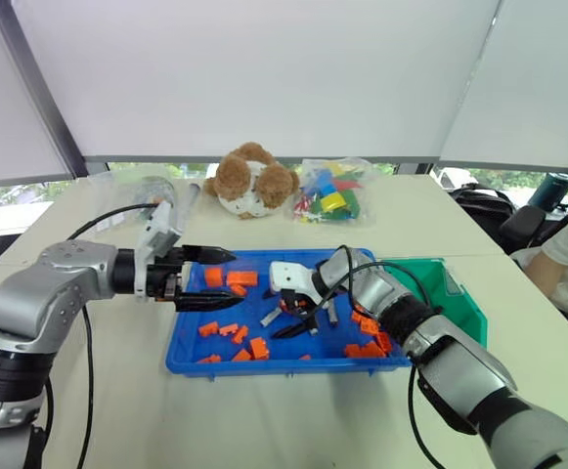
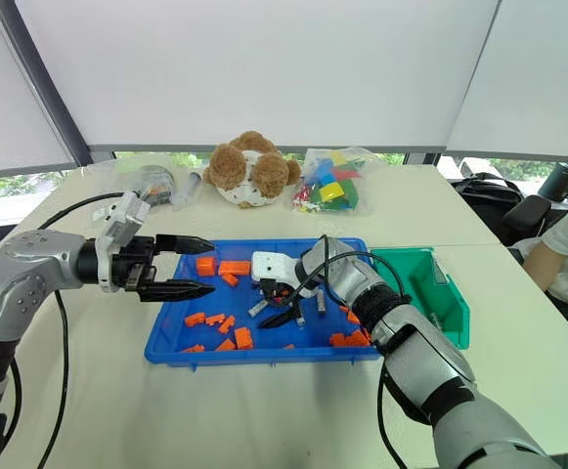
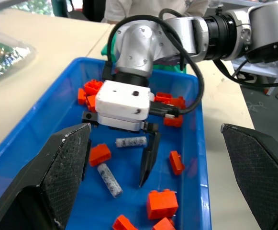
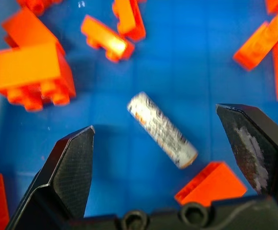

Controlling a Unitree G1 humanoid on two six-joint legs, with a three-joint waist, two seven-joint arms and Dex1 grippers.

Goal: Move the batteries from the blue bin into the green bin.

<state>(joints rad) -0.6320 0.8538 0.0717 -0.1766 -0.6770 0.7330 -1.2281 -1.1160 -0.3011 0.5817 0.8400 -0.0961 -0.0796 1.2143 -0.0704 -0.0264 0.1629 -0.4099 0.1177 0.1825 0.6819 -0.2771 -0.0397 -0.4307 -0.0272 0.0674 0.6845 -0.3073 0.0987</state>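
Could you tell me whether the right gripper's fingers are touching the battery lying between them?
Apart. The right wrist view shows blue bin floor on both sides of the battery, between it and the open right gripper's fingers.

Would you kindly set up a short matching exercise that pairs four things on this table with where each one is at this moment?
Things:
1. right end effector
2. teddy bear
3. green bin
4. left end effector

Places:
A. on the table beyond the blue bin, beside a bag of coloured blocks
B. open, low inside the blue bin, over a battery
C. close against the blue bin's right end
D. open, at the blue bin's left end, above the orange blocks

Pairs: 1-B, 2-A, 3-C, 4-D
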